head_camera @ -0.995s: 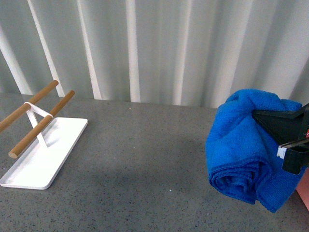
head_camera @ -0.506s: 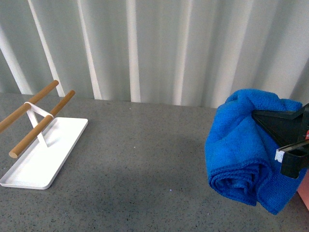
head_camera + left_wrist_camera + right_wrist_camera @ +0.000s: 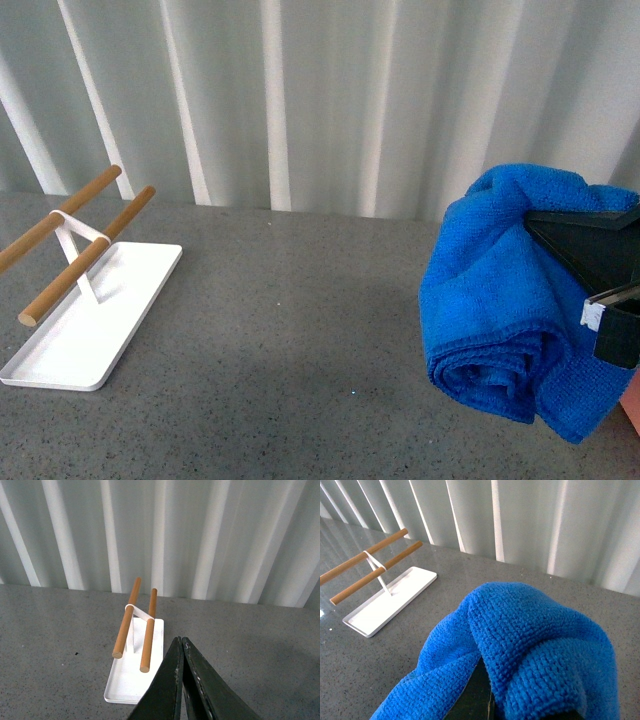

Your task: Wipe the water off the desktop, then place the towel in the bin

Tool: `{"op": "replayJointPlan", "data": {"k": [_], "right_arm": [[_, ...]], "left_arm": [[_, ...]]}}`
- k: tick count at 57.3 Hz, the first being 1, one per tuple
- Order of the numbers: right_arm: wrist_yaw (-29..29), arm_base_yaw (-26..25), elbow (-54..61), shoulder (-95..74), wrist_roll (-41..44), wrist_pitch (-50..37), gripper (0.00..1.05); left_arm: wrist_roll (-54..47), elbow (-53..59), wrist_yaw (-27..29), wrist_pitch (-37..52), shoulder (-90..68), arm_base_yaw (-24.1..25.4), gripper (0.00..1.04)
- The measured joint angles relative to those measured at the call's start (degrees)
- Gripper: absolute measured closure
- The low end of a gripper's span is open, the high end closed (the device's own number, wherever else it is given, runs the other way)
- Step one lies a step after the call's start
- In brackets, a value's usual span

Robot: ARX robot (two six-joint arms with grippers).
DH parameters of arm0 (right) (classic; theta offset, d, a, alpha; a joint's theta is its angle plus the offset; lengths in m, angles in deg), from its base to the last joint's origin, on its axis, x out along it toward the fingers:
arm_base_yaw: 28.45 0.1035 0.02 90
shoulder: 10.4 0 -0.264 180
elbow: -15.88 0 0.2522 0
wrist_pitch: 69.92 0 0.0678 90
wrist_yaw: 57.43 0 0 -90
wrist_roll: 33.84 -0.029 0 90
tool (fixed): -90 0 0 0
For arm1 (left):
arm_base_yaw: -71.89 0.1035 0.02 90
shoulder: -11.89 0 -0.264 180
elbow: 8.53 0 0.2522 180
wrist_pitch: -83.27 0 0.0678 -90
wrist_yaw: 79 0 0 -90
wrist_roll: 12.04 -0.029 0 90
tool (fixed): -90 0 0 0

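The bright blue towel (image 3: 500,300) hangs bunched and rolled in the air at the right of the front view, above the dark grey desktop (image 3: 290,340). My right gripper (image 3: 540,222) is shut on the towel, its black fingers coming in from the right edge. In the right wrist view the towel (image 3: 530,650) fills the foreground and wraps the jaws. A sliver of the salmon-pink bin (image 3: 633,405) shows at the right edge, below the gripper. My left gripper (image 3: 179,641) is shut and empty above the desktop (image 3: 60,645), out of the front view.
A flat white tray (image 3: 90,325) with two wooden rods (image 3: 85,262) on a stand sits at the left of the desktop; it also shows in the left wrist view (image 3: 131,675) and the right wrist view (image 3: 390,605). A ribbed white wall (image 3: 320,100) closes the back.
The right gripper with the towel has risen slightly and shifted a little; the towel hangs a bit higher. The tray has not moved; the left gripper has shifted and closed.
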Motion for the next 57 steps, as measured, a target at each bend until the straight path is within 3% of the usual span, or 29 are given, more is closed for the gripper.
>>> {"op": "replayJointPlan", "data": {"k": [42,48,57], "right_arm": [[-0.3,0.9,0.1,3.1,0.0,2.6,1.00],[-0.2,1.0,0.1,3.1,0.0,2.5,1.00],[-0.2,1.2,0.1,2.7,0.0,2.6,1.00]], "left_arm": [[0.0,0.0,0.0,-15.5,15.9,0.0,1.01],[-0.1,0.0,0.0,-24.7,23.0,0.0,1.01],[-0.1,0.0,0.0,-25.8,25.8,0.0,1.01]]}}
